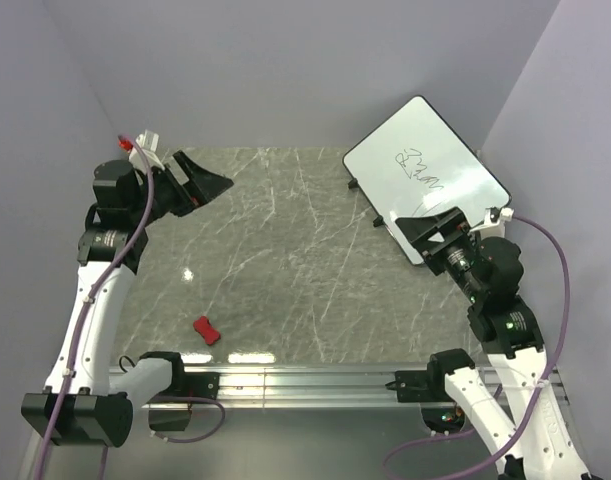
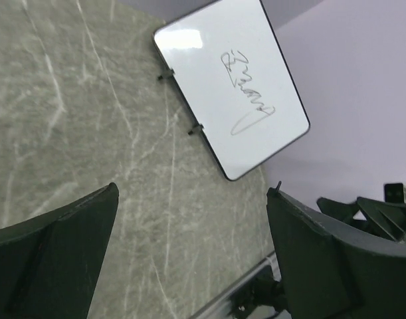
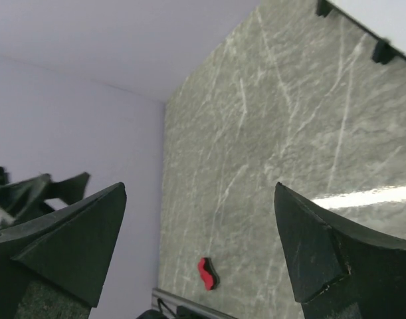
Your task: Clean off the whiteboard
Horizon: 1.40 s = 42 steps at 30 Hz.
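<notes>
The whiteboard [image 1: 425, 175] lies at the far right of the table, tilted, with black scribbled lines near its middle. It also shows in the left wrist view [image 2: 232, 83], and its feet show in the right wrist view [image 3: 382, 50]. A small red-and-black eraser [image 1: 206, 330] lies near the front left edge; it also shows in the right wrist view [image 3: 208, 274]. My left gripper [image 1: 200, 183] is open and empty, raised at the far left. My right gripper [image 1: 425, 232] is open and empty, over the whiteboard's near corner.
The grey marble tabletop [image 1: 285, 260] is walled by lilac panels on three sides. A metal rail [image 1: 295, 380] runs along the near edge between the arm bases.
</notes>
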Motion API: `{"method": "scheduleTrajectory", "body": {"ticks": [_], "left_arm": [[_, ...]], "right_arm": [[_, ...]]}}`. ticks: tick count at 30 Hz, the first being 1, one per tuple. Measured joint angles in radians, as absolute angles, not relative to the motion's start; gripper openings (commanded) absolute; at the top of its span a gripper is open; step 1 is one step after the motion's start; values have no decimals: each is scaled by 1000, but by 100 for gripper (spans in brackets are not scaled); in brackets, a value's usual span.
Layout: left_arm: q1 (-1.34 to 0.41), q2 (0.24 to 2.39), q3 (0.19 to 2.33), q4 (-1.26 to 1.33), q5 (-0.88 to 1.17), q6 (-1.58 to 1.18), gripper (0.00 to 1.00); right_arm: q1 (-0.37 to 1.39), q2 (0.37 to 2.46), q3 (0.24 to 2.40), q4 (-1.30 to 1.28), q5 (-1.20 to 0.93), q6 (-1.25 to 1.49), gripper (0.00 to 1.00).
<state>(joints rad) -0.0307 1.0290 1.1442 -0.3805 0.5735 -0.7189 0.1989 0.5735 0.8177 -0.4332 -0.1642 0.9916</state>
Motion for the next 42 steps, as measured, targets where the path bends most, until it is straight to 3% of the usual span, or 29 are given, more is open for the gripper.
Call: {"method": "scheduleTrajectory", "body": {"ticks": [7, 15, 19, 21, 27, 42], "left_arm": [[-55, 1084, 1303, -476, 453, -634, 100], [-63, 1082, 1265, -511, 417, -613, 99], [-81, 1081, 1263, -533, 415, -613, 99], [-100, 1081, 1260, -538, 412, -613, 99], [-153, 1086, 1206, -540, 402, -608, 99], [-234, 1180, 1197, -564, 330, -561, 99]], "right_arm": [[188, 670, 1022, -617, 28, 846, 100], [77, 870, 1239, -631, 293, 689, 99], [-42, 1010, 1253, -629, 279, 707, 88], [-131, 1096, 1258, -617, 236, 750, 87], [-300, 1153, 1053, -424, 103, 908, 94], [-583, 1162, 670, 5, -171, 969, 93]]}}
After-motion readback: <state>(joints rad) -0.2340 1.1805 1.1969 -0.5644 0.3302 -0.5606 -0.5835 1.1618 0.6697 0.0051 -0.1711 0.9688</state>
